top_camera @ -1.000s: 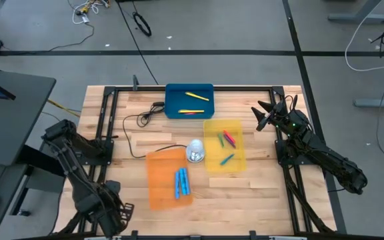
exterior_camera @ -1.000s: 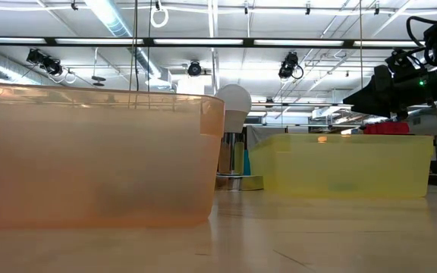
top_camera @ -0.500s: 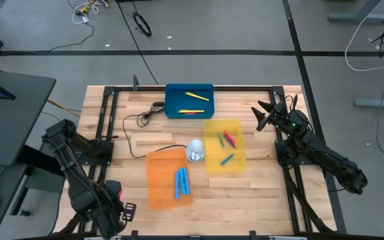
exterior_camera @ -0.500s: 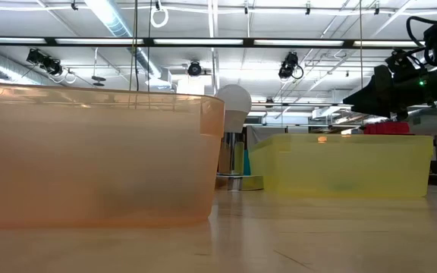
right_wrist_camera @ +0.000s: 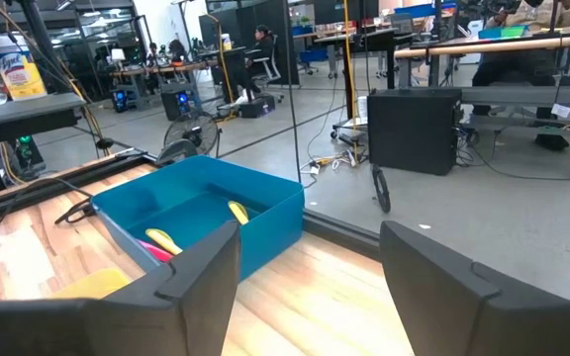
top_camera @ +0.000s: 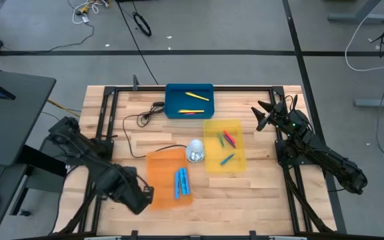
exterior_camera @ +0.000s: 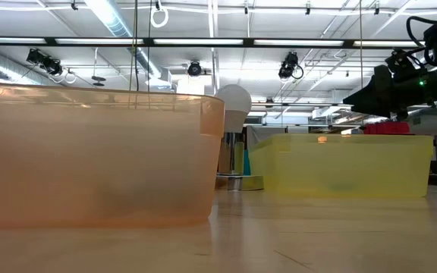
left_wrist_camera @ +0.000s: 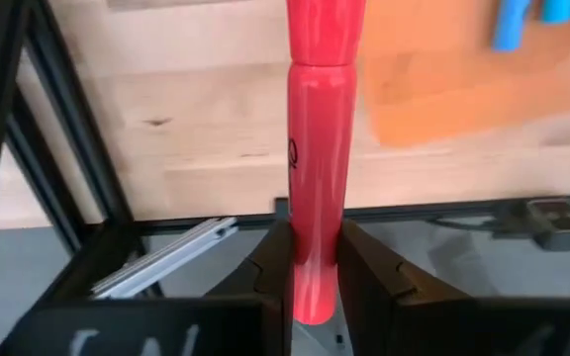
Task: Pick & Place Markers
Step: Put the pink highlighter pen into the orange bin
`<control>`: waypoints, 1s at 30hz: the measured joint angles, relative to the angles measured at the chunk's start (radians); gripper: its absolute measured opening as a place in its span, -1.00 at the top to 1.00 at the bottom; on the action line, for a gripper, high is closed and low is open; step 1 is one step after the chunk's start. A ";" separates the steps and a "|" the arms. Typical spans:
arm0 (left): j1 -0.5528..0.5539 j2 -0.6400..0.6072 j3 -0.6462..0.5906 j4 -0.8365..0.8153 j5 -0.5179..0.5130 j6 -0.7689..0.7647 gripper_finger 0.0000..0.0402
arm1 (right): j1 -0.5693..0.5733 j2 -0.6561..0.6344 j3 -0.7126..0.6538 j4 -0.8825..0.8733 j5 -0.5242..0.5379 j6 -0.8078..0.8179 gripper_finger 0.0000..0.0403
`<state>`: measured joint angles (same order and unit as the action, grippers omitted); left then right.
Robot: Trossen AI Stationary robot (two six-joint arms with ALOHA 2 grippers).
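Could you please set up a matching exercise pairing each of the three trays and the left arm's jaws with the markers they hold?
Things:
1. orange tray
2. yellow tray
3. blue tray
4. left gripper

Markers:
A. yellow markers, plus a red one
B. one red marker, clamped upright between the jaws
C. light blue markers only
D. mixed red, green and light blue markers

Pairs: 1-C, 2-D, 3-A, 4-B

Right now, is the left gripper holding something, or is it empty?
Holding. In the left wrist view the left gripper has its jaws shut on a red marker, which stands out past them over the table's near edge.
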<state>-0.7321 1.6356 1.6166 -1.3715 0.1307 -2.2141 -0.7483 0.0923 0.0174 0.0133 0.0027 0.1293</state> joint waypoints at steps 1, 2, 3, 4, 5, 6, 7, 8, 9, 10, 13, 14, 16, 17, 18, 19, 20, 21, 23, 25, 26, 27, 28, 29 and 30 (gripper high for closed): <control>0.017 0.000 0.004 -0.003 0.000 0.007 0.71 | 0.000 0.000 0.000 0.000 0.000 0.000 -0.22; 0.035 0.000 0.008 -0.006 0.000 0.018 0.71 | 0.000 0.000 0.000 0.000 0.000 0.000 -0.22; 0.053 0.000 0.011 -0.006 0.001 0.026 0.71 | 0.000 0.000 0.000 0.000 0.000 0.000 -0.22; 0.070 0.000 0.014 -0.007 0.001 0.034 0.71 | 0.000 0.000 0.000 0.000 0.000 0.000 -0.22; 0.089 0.000 0.018 -0.006 0.002 0.047 0.71 | 0.000 0.000 0.000 0.000 0.000 0.000 -0.22; 0.108 0.001 0.023 -0.007 0.002 0.055 0.71 | 0.000 0.000 0.000 0.000 0.000 0.000 -0.22; 0.128 0.005 0.031 -0.009 0.001 0.066 0.71 | 0.000 0.000 0.000 0.000 0.000 0.000 -0.22; 0.147 0.012 0.042 -0.010 0.001 0.076 0.71 | 0.000 0.000 0.000 0.000 0.000 0.000 -0.22; 0.167 0.020 0.053 -0.012 0.000 0.087 0.71 | 0.000 0.000 0.000 0.000 0.000 0.000 -0.22; 0.184 0.030 0.066 -0.012 0.000 0.102 0.71 | 0.000 0.000 0.000 0.000 0.000 0.000 -0.22; 0.232 0.058 0.109 -0.014 -0.003 0.135 0.71 | 0.000 0.000 0.000 0.000 0.000 0.000 -0.22; 0.244 0.065 0.120 -0.015 -0.006 0.140 0.71 | 0.000 0.000 0.000 0.000 0.000 0.000 -0.22; 0.269 0.080 0.143 -0.018 -0.006 0.143 0.71 | 0.000 0.000 0.000 0.000 0.000 0.000 -0.22; 0.280 0.086 0.154 -0.017 -0.006 0.147 0.71 | 0.000 0.000 0.000 0.000 0.000 0.000 -0.22; 0.289 0.095 0.165 -0.019 -0.006 0.152 0.71 | 0.000 0.000 0.000 0.000 0.000 0.000 -0.22; 0.299 0.104 0.180 -0.021 -0.006 0.155 0.71 | 0.000 0.000 0.000 0.000 0.000 0.000 -0.22; 0.308 0.113 0.194 -0.020 -0.006 0.158 0.71 | 0.000 0.000 0.000 0.000 0.000 0.000 -0.22; 0.316 0.123 0.207 -0.021 -0.006 0.159 0.71 | 0.000 0.000 0.000 0.000 0.000 0.000 -0.22; 0.330 0.141 0.236 -0.027 -0.006 0.159 0.71 | 0.000 0.000 0.000 0.000 0.000 0.000 -0.22; 0.345 0.161 0.268 -0.042 -0.006 0.167 0.71 | 0.000 0.000 0.000 0.000 0.000 0.000 -0.22; 0.350 0.169 0.281 -0.046 -0.006 0.178 0.71 | 0.000 0.000 0.000 0.000 0.000 0.000 -0.22; 0.354 0.177 0.292 -0.050 -0.006 0.182 0.71 | 0.000 0.000 0.000 0.000 0.000 0.000 -0.22; 0.357 0.183 0.299 -0.051 -0.006 0.185 0.71 | 0.000 0.000 0.000 0.000 0.000 0.000 -0.22; 0.361 0.188 0.301 -0.052 -0.006 0.184 0.71 | 0.000 0.000 0.000 0.000 0.000 0.000 -0.22; 0.362 0.193 0.301 -0.054 -0.004 0.184 0.71 | 0.000 0.000 0.000 0.000 0.000 0.000 -0.22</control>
<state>-0.3706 1.8286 1.9179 -1.4259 0.1270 -2.0298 -0.7483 0.0922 0.0174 0.0132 0.0028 0.1295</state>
